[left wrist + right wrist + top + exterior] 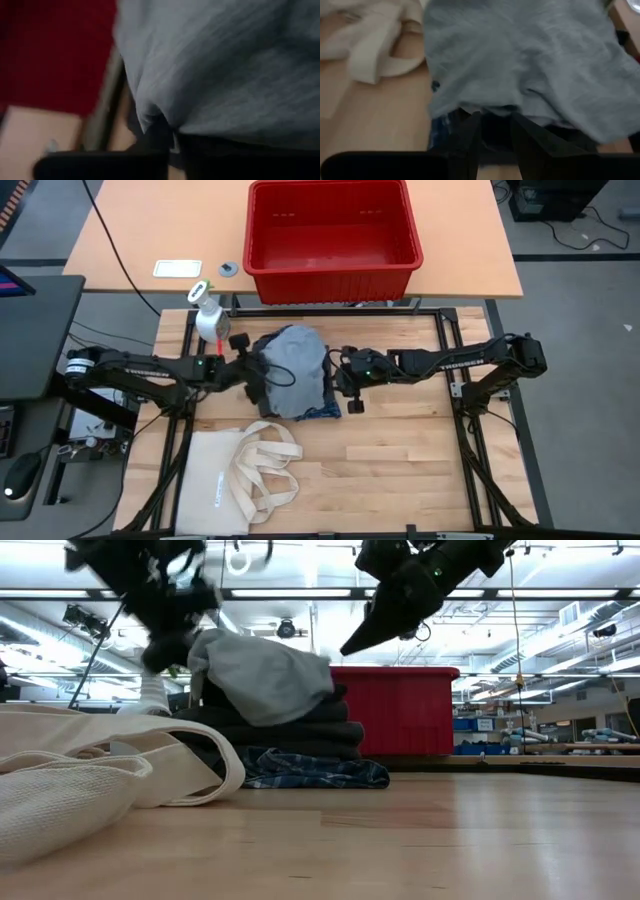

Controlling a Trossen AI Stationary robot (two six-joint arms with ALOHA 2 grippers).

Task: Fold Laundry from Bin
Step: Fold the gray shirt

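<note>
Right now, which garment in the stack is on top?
The light grey piece, draped over the dark folded pieces; the blue plaid shirt lies at the bottom.

Both arms are dark, near-black and jointed — the left arm (140,375) and right arm (470,360) each carry pale lettering along the forearm (too small to read) and a small green light near the wrist, with thin black cables trailing alongside.
</note>
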